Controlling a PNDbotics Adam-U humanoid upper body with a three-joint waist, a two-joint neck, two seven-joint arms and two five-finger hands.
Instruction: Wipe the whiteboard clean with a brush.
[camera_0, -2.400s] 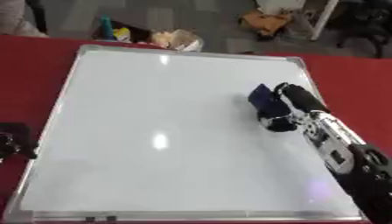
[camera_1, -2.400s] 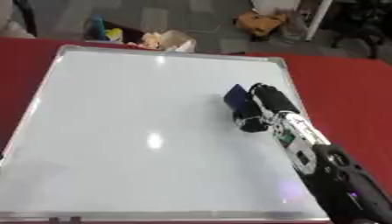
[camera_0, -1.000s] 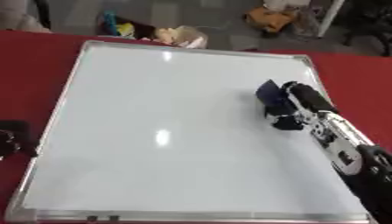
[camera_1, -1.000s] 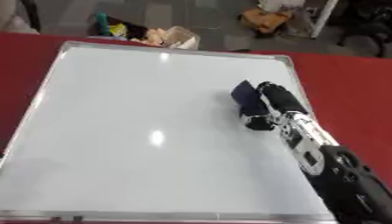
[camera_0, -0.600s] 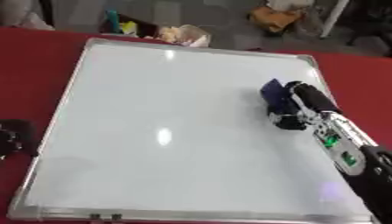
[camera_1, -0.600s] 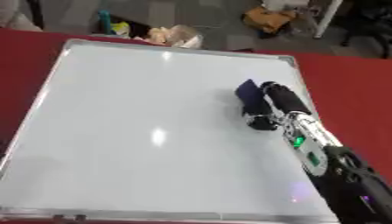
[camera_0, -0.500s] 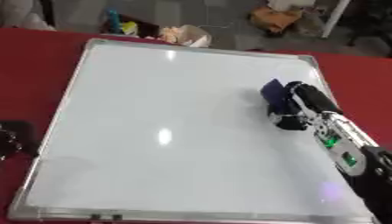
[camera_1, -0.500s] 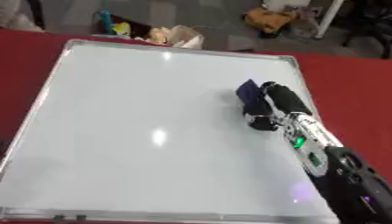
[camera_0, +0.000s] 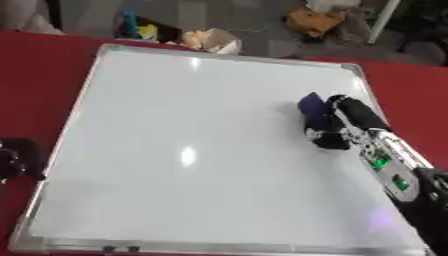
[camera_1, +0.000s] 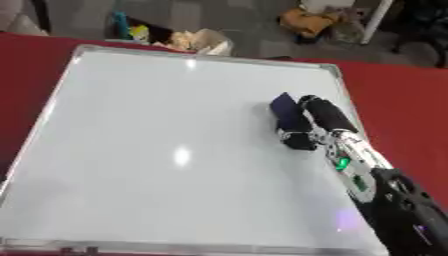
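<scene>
A large whiteboard (camera_0: 184, 150) with a silver frame lies flat on the red table, and its surface shows no marks. My right hand (camera_0: 346, 120) reaches in from the lower right and rests on the board near its right edge, fingers curled round a dark blue brush (camera_0: 312, 107) pressed to the surface. My left hand (camera_0: 16, 159) shows only as a dark shape at the left edge, off the board; its fingers are too blurred to read.
The red table (camera_0: 39, 70) surrounds the board. Beyond its far edge sit a crumpled bag (camera_0: 210, 41), a blue and yellow item (camera_0: 136, 27) and an orange object (camera_0: 317, 20) on the floor.
The whole picture has shifted slightly, so the camera moved. My right hand and brush stay at nearly the same spot on the board's right side.
</scene>
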